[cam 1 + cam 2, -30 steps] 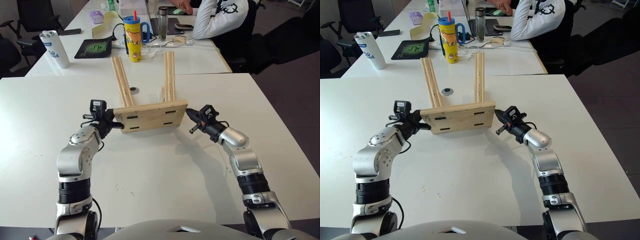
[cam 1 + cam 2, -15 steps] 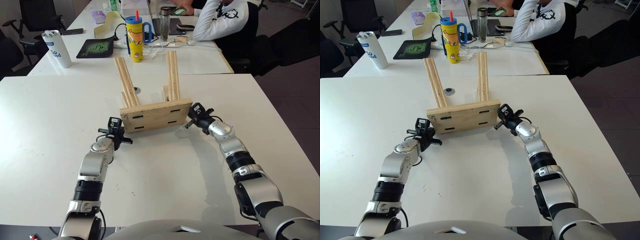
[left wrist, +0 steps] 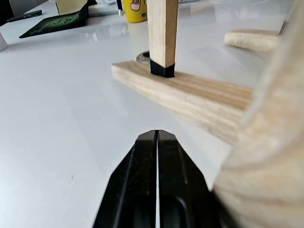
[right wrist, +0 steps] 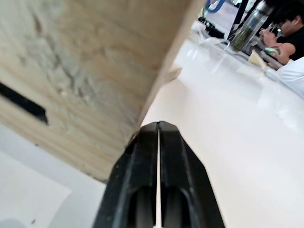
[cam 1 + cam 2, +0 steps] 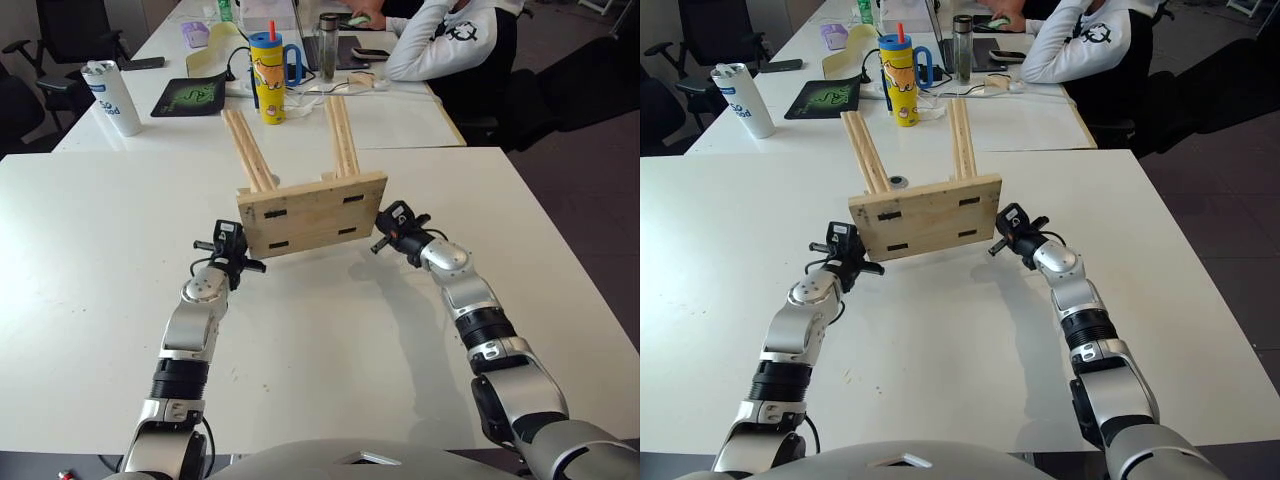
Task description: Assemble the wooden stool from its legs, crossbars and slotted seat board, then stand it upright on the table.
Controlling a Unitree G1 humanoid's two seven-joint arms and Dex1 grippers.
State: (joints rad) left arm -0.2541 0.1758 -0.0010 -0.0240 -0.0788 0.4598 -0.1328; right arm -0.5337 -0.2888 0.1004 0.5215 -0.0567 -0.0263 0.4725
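Observation:
The wooden stool lies on its side on the white table (image 5: 330, 340). Its slotted seat board (image 5: 312, 213) faces me, tipped up on its lower edge. The two pairs of legs (image 5: 250, 150) (image 5: 343, 135) run away toward the far edge. My left gripper (image 5: 245, 262) is shut at the board's lower left corner, and the left wrist view shows its black fingers (image 3: 142, 171) together beside the board's edge (image 3: 266, 156), with a leg and a crossbar (image 3: 190, 92) ahead. My right gripper (image 5: 998, 238) is shut, its tips against the board's lower right edge (image 4: 95, 71).
On the adjoining far table stand a yellow cup (image 5: 267, 62), a white cup (image 5: 112, 97), a dark mouse pad (image 5: 195, 92) and a bottle (image 5: 328, 45), with a seated person (image 5: 450, 35) behind. A cable grommet (image 5: 898, 181) sits between the legs. Bare table surface lies in front of the board.
The seat board has tipped up higher and stands taller. My left gripper came off the board's left side and now sits by its lower left corner. My right gripper stays at the right edge.

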